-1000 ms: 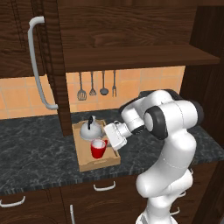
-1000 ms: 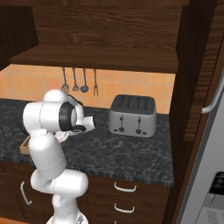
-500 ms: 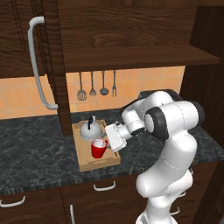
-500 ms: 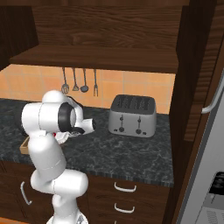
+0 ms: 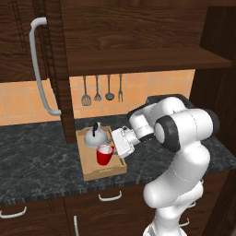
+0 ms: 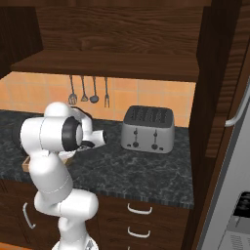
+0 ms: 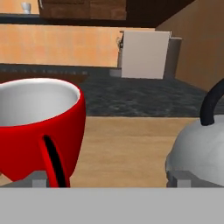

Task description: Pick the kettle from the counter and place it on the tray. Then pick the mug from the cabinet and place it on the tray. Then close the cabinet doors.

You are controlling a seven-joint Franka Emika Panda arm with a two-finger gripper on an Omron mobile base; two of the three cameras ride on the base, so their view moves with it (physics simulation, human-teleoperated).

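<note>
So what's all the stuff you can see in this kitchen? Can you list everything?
kettle: one, silver-white with black handle, at the back of the tray.
mug: one, red with pale inside, on the tray in front of the kettle.
tray: one, light wood, on the counter.
counter: one, dark marbled stone.
cabinet doors: two, dark brown with curved grey handles, standing open above the counter.
hanging utensils: four, dark, on the orange tiled wall.
toaster: one, silver, on the counter right of the arm.
drawer pulls: several, silver, under the counter.
gripper: one, open, beside the mug, holding nothing.
</note>
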